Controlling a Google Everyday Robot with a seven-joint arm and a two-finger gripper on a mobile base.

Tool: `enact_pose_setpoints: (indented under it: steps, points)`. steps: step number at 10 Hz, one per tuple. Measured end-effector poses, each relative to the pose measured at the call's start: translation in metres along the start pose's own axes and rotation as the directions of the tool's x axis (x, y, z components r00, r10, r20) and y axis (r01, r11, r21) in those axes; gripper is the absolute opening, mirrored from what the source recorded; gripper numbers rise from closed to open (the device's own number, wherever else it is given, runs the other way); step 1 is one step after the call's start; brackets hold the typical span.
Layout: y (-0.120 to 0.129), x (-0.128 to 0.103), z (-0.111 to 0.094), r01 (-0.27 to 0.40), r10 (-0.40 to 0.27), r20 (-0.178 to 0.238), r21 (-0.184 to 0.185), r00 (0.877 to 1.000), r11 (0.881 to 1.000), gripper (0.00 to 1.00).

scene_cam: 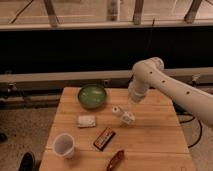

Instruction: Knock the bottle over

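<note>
The bottle [123,115] is a small whitish one with a white cap. It leans steeply or lies on the wooden table [150,140] at centre right, with its cap pointing left toward the bowl. My gripper [131,103] hangs from the white arm [165,85] above the bottle's base. I cannot tell whether it touches the bottle.
A green bowl [92,95] sits at the back left of the table. A white packet [86,120] lies left of the bottle. A translucent white cup [64,145] stands front left. A dark snack bar [104,137] and a brown packet [115,160] lie near the front.
</note>
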Motion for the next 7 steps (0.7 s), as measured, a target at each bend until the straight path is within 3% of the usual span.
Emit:
enact_pose_setpoints:
  steps: [4, 6, 7]
  points:
    - [0.010, -0.044, -0.001, 0.061, -0.060, 0.123, -0.005, 0.991, 0.998, 0.01]
    - [0.010, -0.059, -0.005, 0.083, -0.083, 0.182, 0.010, 0.980, 0.997, 0.08]
    - [0.010, -0.056, -0.004, 0.076, -0.075, 0.179, 0.003, 0.981, 0.997, 0.06]
